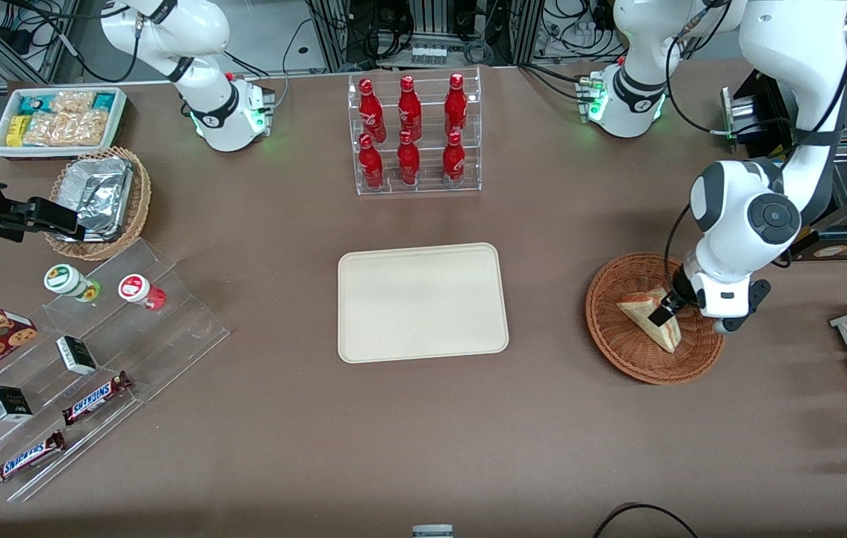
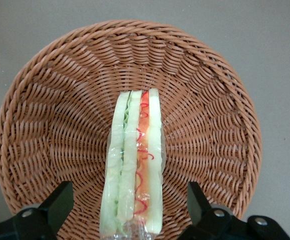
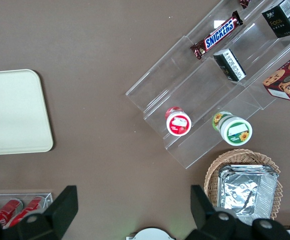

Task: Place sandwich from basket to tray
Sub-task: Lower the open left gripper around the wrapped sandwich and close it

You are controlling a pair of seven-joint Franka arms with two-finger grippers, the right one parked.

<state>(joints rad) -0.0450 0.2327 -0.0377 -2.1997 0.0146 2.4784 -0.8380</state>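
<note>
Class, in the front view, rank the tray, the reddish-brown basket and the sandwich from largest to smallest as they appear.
1. tray
2. basket
3. sandwich, with the open gripper still above it

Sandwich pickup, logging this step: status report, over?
Gripper open, fingers still above the sandwich. Sandwich on edge in the basket, not lifted. Tray bare, path unobstructed.

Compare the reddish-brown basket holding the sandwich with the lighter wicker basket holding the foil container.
The reddish-brown basket is darker and shallower; the tan basket is paler with taller walls. The first holds a sandwich standing on edge, with the open gripper still above it; the second holds a crumpled foil container that nearly fills it. The first lies toward the working arm's end of the table, the second toward the parked arm's. Both are round and woven.
</note>
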